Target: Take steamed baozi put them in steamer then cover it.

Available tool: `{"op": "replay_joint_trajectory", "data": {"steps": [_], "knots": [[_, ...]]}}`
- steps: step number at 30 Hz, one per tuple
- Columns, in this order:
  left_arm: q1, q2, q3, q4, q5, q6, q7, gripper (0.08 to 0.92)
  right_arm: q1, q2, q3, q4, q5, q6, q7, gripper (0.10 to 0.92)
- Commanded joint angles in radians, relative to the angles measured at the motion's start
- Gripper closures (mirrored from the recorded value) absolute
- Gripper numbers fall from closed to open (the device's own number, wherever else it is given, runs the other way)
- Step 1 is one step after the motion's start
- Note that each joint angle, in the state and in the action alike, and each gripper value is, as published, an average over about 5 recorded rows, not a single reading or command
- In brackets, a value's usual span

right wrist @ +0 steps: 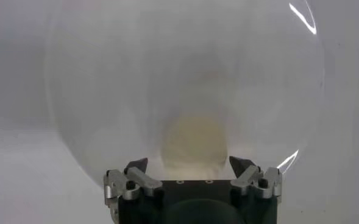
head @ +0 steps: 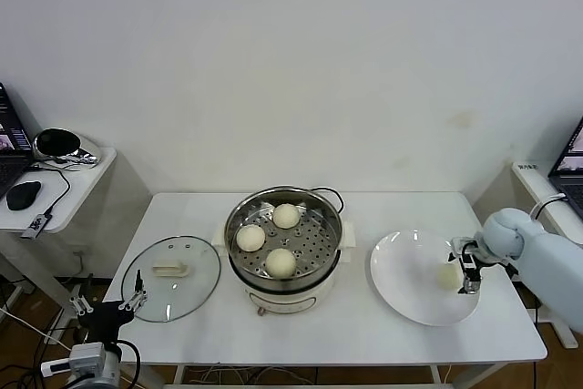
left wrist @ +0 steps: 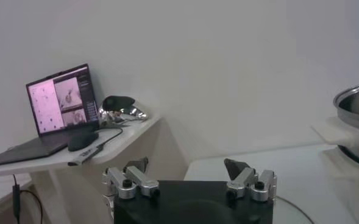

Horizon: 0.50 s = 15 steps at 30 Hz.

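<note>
Now my right pincer is standing over the white plate, its fingers spread on both sides of the last baozi, which is lying between them on the plate. Three other buns are sitting in the steamer, with the cover lying on the table beside it. My left pincer is waiting spread, high near the cover.

plain white wall across the far side, white desk in front of it, a small white side table at far left carrying a laptop and mouse.
</note>
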<state>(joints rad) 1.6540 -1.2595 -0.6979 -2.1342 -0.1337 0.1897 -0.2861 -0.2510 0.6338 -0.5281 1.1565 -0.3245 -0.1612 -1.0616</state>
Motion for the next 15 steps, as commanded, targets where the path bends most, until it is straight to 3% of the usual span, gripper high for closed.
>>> {"op": "replay_joint_trajectory", "data": {"steps": [1,10,15], "knots": [[0.001,0.000,0.000,-0.001,0.000,-0.001,0.000,0.177,-0.014,0.032,0.018,-0.029,-0.013,-0.001,0.006,0.252],[0.004,0.001,-0.006,-0.005,-0.001,-0.003,-0.001,0.177,0.020,0.012,-0.006,0.004,-0.004,-0.010,-0.010,0.415],[0.000,0.005,-0.004,-0.004,-0.003,-0.003,-0.001,0.177,0.139,-0.057,-0.117,0.085,0.064,-0.038,-0.033,0.459]]}}
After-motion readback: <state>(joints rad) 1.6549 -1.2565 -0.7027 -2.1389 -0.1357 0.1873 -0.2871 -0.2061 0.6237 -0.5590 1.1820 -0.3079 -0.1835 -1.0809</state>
